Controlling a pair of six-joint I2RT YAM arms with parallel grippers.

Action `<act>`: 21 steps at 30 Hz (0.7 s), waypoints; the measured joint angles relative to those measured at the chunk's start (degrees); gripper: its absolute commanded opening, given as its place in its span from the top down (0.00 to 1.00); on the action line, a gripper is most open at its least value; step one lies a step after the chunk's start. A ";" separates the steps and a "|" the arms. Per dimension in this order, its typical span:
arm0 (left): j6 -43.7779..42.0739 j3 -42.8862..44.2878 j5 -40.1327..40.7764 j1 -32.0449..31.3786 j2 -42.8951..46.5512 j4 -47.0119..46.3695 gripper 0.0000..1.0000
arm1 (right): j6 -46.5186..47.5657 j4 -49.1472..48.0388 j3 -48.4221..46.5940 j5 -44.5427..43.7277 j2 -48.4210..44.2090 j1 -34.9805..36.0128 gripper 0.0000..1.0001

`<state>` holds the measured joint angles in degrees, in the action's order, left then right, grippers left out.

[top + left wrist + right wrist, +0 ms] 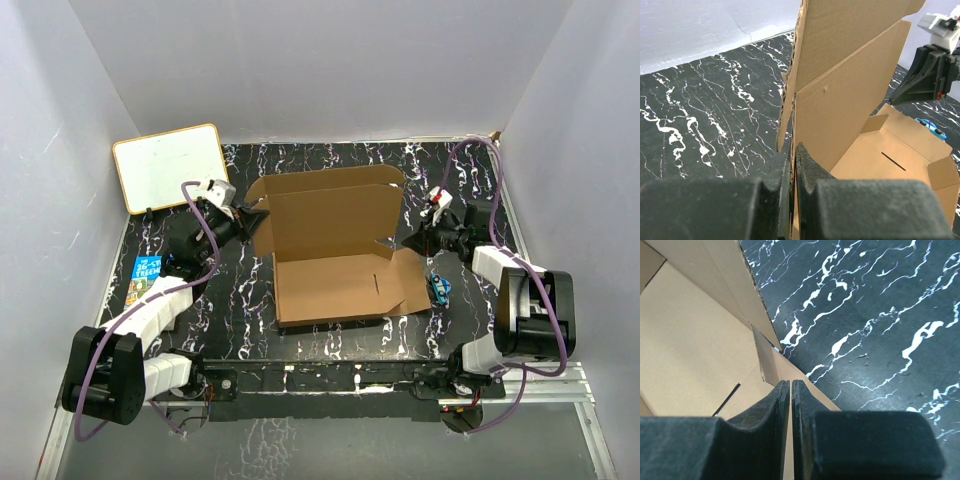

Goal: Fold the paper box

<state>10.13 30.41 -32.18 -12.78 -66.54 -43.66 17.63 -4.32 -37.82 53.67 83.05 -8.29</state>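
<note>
left gripper point(256, 219) first, from the top camera: it sits at the left end of the paper box point(335, 255), closed on the left edge of the raised back panel. the box lies open in the middle of the table point(230, 330). its long axis runs left to right between the two arms, with the base flat and the back panel tilted up on the far side. the right gripper point(412, 242) is at the opposite end, just beside the right corner tab. the right side flap lies flat, on the near side of that gripper. a white board point(168, 166) and a book point(146, 276) sit well off to the left, and a small blue object point(440, 288) lies just beside the right flap.

left wrist camera: the jaws are squeezed narrow with the cardboard edge running down between them, so this arm holds the panel upright.

right wrist camera: the jaws are drawn to a thin slit over the flat flap's edge. tan shows in the slit, but i cannot tell whether cardboard is nipped. the small tab stands just ahead and to the left.

judging from this, the right flap falls to the right arm, which is nearer. its fold line runs crosswise to the box's long axis.
</note>
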 measured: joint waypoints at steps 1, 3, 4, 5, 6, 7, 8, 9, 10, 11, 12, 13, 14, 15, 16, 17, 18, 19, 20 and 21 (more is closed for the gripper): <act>0.42 0.00 -0.02 0.00 -0.02 -0.02 1.00 | -0.02 -0.13 -0.04 -0.11 0.79 0.48 0.85; 1.60 0.00 -0.20 0.02 -0.24 -0.68 1.00 | 0.04 0.28 -0.48 -0.22 2.27 0.87 0.83; 2.45 0.00 -0.48 0.11 -0.46 -1.46 1.00 | 0.15 0.85 -0.92 -0.28 2.71 0.83 0.82; 3.48 -0.02 -1.05 0.39 -0.72 -2.47 1.00 | 0.50 2.10 -1.86 -0.28 3.15 0.72 0.81; 4.63 -0.02 -2.03 0.74 -1.03 -3.63 1.00 | 0.87 3.37 -2.93 -0.24 3.32 0.55 0.81; 5.79 -0.02 -3.30 1.20 -1.31 -4.72 1.00 | 1.18 4.37 -3.91 -0.09 3.34 0.24 0.80; 7.67 -0.02 -5.05 2.14 -1.77 -6.54 1.00 | 1.66 5.70 -5.29 0.42 3.28 -0.35 0.78; 9.35 -0.02 -6.34 2.97 -2.19 -7.93 1.00 | 2.08 7.13 -6.93 1.18 3.19 -1.31 0.75; 12.00 -0.02 -8.44 4.44 -2.89 -10.60 1.00 | 2.69 8.48 -8.55 2.14 2.91 -2.60 0.72; 14.27 -0.02 -9.92 5.70 -3.56 -13.05 1.00 | 3.58 9.88 -9.86 3.08 2.32 -4.09 0.67; 16.57 0.00 -11.67 6.88 -4.39 -15.78 1.00 | 4.94 11.41 -10.91 4.09 1.29 -5.55 0.63; 18.47 0.00 -12.96 7.69 -5.14 -18.23 1.00 | 6.49 13.11 -11.65 5.05 -0.11 -6.84 0.58; 20.81 0.00 -14.69 8.66 -6.25 -21.79 1.00 | 7.63 14.29 -12.04 5.62 -1.51 -7.91 0.55; 23.04 0.00 -16.11 9.42 -7.43 -25.27 1.00 | 8.98 15.45 -12.24 6.14 -3.39 -8.85 0.52; 25.18 0.00 -17.46 9.92 -8.63 -28.57 1.00 | 10.43 16.55 -12.24 6.80 -5.55 -9.38 0.51; 27.23 0.00 -18.88 10.19 -9.81 -31.80 1.00 | 11.10 17.05 -12.24 7.41 -6.86 -9.42 0.51; 29.07 0.00 -20.20 10.34 -10.82 -34.71 1.00 | 12.07 17.31 -12.24 8.26 -8.07 -9.38 0.50; 30.84 0.00 -21.51 10.38 -11.69 -37.33 1.00 | 12.87 17.42 -12.24 9.16 -8.68 -9.33 0.51; 32.26 0.00 -22.64 10.43 -12.31 -39.23 1.00 | 13.99 17.46 -12.24 10.36 -8.61 -9.14 0.50; 33.27 0.00 -23.50 10.43 -12.70 -40.65 1.00 | 14.27 17.57 -12.24 10.64 -8.39 -8.98 0.50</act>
<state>43.40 30.41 -55.68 -2.35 -79.24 -84.31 31.90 13.26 -50.06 64.31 74.65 -17.28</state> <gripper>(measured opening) 0.013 0.493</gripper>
